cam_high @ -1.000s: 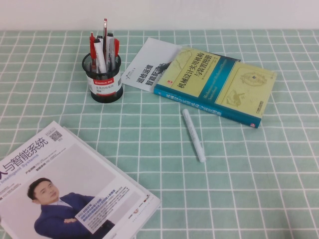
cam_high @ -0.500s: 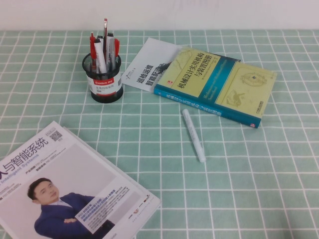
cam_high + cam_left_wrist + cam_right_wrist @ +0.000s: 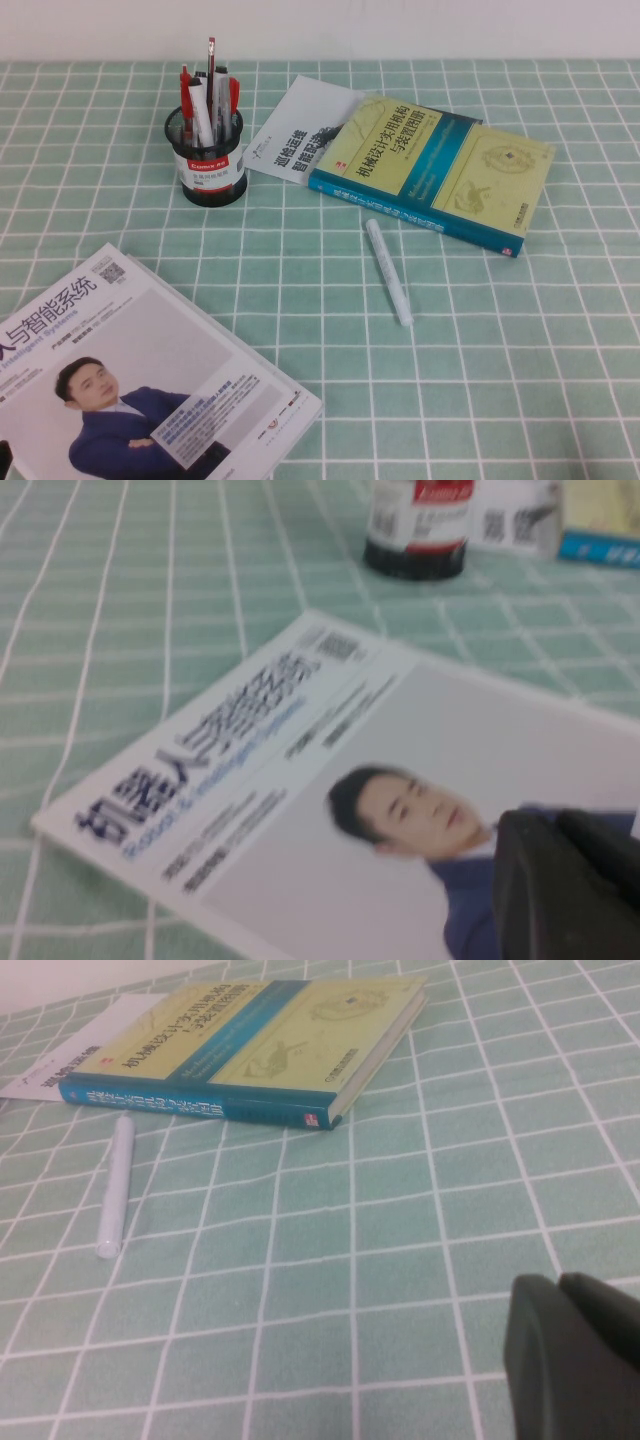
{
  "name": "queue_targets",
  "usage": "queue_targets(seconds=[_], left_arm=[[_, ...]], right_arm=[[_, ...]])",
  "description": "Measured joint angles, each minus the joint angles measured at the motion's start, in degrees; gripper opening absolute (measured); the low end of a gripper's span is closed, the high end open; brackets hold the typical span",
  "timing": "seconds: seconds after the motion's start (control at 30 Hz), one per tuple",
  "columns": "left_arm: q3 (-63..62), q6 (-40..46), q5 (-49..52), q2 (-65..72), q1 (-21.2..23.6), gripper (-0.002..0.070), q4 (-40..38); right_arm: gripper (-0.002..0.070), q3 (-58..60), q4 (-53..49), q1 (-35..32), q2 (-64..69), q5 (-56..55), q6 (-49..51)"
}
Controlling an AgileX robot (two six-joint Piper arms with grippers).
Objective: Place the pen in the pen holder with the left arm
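The pen holder [image 3: 208, 165] is a black mesh cup with a white and red label, standing at the back left. It also shows in the left wrist view [image 3: 415, 530]. The slim grey pen [image 3: 211, 62] stands upright in it among red and white pens, its top the highest. My left gripper [image 3: 560, 825] is shut and empty, low over the magazine [image 3: 300, 780] at the front left, well short of the holder. My right gripper [image 3: 557, 1285] is shut and empty above the green checked cloth at the right; it is outside the high view.
A thick white marker [image 3: 389, 272] lies mid-table, also in the right wrist view [image 3: 115, 1185]. A yellow and blue book [image 3: 430, 170] lies behind it on a white leaflet [image 3: 300, 130]. The magazine [image 3: 150, 370] covers the front left.
A dark bit of my left arm has edged into the bottom left corner of the high view. Nothing on the table has moved.
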Motion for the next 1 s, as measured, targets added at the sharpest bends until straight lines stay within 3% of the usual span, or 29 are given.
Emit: queue_targets(seconds=[1.0], left_arm=[[-0.2,-0.8,2.6,0.0,0.3,-0.0003,1.5]], right_arm=[[-0.0020,0.0,0.0,0.0,0.0,0.0,0.0]])
